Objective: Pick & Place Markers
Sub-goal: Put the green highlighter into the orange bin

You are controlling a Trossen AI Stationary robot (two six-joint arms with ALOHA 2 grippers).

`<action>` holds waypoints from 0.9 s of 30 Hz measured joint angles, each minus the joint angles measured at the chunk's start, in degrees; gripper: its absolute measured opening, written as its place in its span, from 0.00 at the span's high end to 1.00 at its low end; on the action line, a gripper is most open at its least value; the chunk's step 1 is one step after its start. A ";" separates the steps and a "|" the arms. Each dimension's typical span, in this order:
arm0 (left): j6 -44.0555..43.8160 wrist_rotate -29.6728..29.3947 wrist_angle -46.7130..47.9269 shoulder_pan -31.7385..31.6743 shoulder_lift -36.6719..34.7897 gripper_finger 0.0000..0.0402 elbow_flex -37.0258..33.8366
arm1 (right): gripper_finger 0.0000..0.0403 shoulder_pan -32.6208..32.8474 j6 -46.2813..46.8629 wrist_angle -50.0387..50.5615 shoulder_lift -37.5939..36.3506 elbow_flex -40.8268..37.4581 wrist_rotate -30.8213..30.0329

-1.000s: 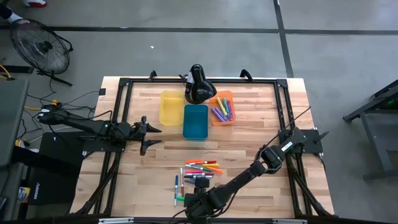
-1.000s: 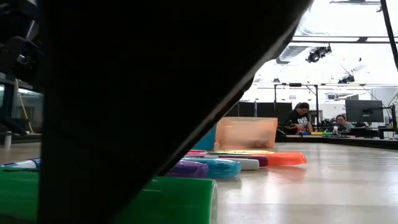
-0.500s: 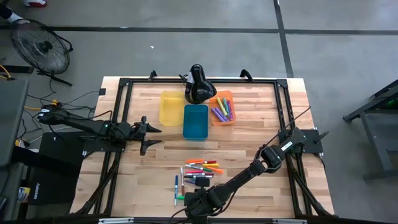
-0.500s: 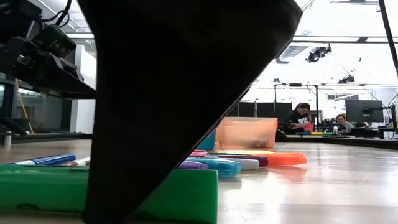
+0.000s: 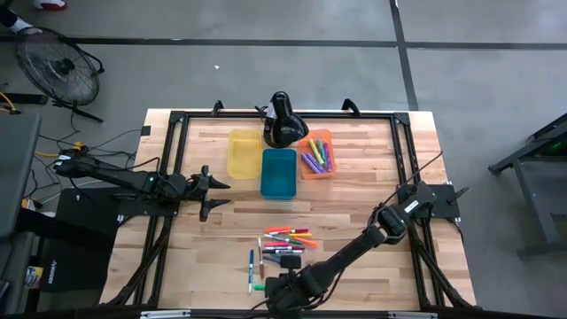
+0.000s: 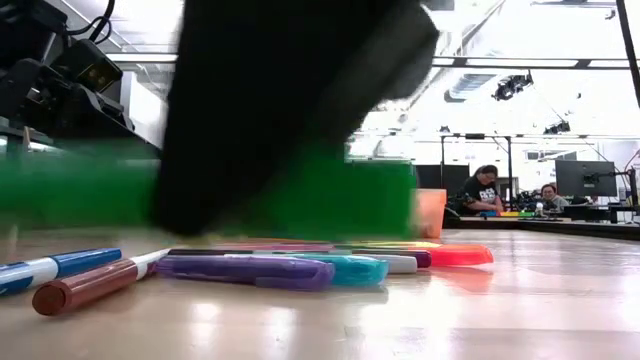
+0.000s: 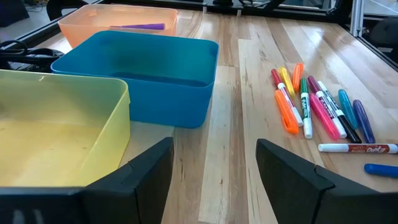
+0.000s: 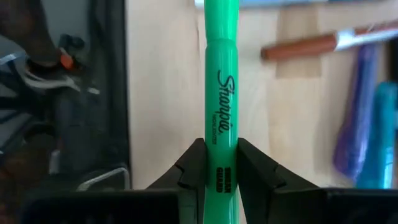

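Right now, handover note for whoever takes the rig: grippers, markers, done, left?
Right gripper: shut on a green marker, lifted off the table's near edge.
Left gripper: open, waiting left of the bins.
Done: several markers in the orange bin.
Left: a cluster of loose markers on the table; blue bin and yellow bin look empty.

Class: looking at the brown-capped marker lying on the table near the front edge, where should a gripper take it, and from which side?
Grip the brown-capped marker mid-barrel, coming from above, with the fingers across its length. It lies flat, long and thin, with bare wood beside it; the blue marker lies close, so keep the fingers narrow.
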State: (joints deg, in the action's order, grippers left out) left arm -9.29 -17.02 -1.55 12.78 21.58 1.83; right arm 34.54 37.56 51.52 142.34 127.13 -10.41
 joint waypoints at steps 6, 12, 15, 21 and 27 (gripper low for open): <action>0.01 0.00 -0.01 0.01 -0.02 0.44 0.00 | 0.86 -0.36 0.36 0.48 -2.38 0.04 -2.79; -0.01 0.00 -0.01 0.02 -0.02 0.44 0.00 | 0.86 -1.35 11.59 9.07 -6.39 0.18 -7.40; 0.01 0.00 -0.01 0.02 -0.01 0.44 0.00 | 0.86 -1.55 18.33 17.87 -8.70 0.19 -10.37; 0.01 0.00 -0.01 0.02 -0.02 0.44 0.00 | 0.86 -0.56 31.31 38.24 -12.35 0.20 -15.16; 0.01 0.00 0.03 0.02 -0.04 0.44 0.00 | 0.86 -0.23 36.65 38.56 -17.96 -7.13 -15.24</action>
State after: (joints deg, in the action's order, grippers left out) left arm -9.28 -17.02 -1.52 12.80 21.54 1.83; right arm 34.30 74.20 90.08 124.39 120.00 -25.65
